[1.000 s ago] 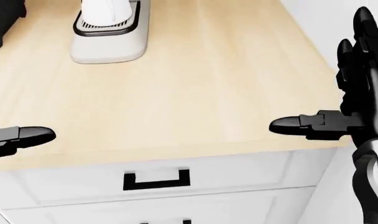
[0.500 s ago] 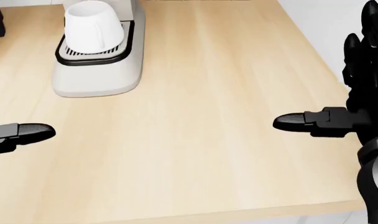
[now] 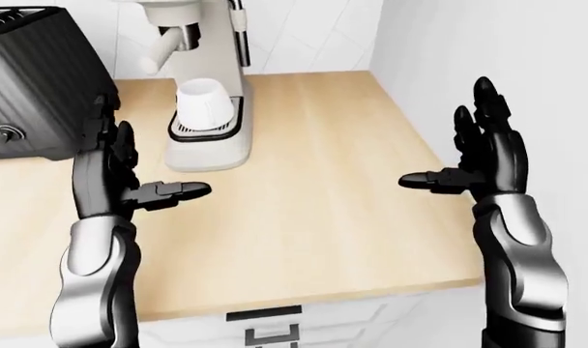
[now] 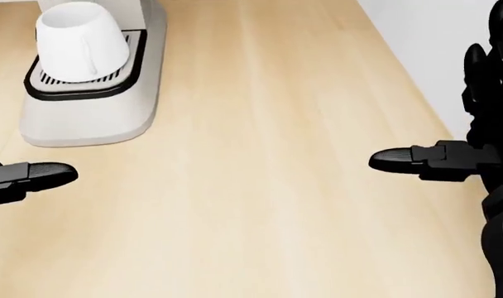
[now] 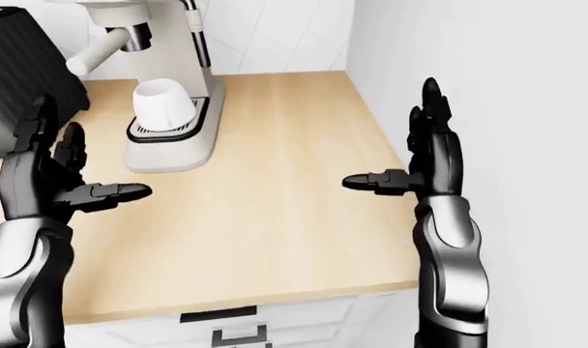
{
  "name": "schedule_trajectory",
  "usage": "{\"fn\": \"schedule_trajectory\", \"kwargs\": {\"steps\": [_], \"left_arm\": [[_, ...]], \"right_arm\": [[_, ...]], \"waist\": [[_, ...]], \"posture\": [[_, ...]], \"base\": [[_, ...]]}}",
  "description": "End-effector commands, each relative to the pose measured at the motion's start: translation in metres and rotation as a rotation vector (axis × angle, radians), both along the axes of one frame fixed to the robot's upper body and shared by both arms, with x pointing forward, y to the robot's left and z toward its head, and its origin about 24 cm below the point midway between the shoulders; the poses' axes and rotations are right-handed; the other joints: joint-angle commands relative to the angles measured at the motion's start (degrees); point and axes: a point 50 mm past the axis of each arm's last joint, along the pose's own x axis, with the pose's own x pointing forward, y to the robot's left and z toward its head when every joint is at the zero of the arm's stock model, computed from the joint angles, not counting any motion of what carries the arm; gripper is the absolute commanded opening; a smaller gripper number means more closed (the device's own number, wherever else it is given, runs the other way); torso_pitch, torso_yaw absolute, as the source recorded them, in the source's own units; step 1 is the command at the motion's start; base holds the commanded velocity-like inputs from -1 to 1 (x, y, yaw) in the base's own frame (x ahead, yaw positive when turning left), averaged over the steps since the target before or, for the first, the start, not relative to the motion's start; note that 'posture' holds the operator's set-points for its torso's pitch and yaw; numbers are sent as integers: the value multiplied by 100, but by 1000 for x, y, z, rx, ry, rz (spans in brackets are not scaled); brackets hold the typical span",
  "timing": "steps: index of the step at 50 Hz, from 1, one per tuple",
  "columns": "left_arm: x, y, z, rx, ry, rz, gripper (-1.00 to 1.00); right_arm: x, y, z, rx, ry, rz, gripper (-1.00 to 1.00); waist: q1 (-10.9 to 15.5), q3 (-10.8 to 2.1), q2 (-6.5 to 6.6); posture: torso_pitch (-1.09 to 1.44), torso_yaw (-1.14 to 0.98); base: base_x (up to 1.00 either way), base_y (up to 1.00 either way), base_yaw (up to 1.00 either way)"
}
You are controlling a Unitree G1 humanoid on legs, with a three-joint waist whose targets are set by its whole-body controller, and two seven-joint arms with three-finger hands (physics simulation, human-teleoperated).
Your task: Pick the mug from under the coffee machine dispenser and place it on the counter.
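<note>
The white mug sits upside down on the drip tray of the coffee machine, under its dispenser, at the upper left of the left-eye view. Both hands hover over the wooden surface, fingers spread wide and holding nothing. The left hand hangs near the machine's base, apart from the mug; the right hand is well off toward the wall. A dark toaster stands left of the machine.
</note>
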Motion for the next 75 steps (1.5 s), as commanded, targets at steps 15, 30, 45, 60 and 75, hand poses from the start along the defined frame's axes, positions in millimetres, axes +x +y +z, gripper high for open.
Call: {"fn": "schedule_trajectory", "kwargs": {"steps": [15,30,45,60,75], "left_arm": [[-2,-2,31,7,-48,12,100],[13,-9,49,6,18,-18,100],[48,-11,76,-9,47,-72,100],[74,-18,99,-18,59,-101,100],[107,-22,94,-43,106,-73,100]], "right_arm": [[-4,1,22,-24,-104,-4,100],[-3,-1,26,-33,-100,-12,100],[-2,-3,24,-35,-92,-18,100],[-3,-5,26,-31,-93,-23,100],[-2,-7,25,-32,-89,-27,100]], "waist": [[-15,-92,15],[-6,-77,23],[8,-97,17],[9,-122,-12],[6,-150,-45]], "posture": [[0,0],[0,0],[0,0],[0,0],[0,0]], "base": [[0,0,0],[0,0,0],[0,0,0],[0,0,0],[0,0,0]]}}
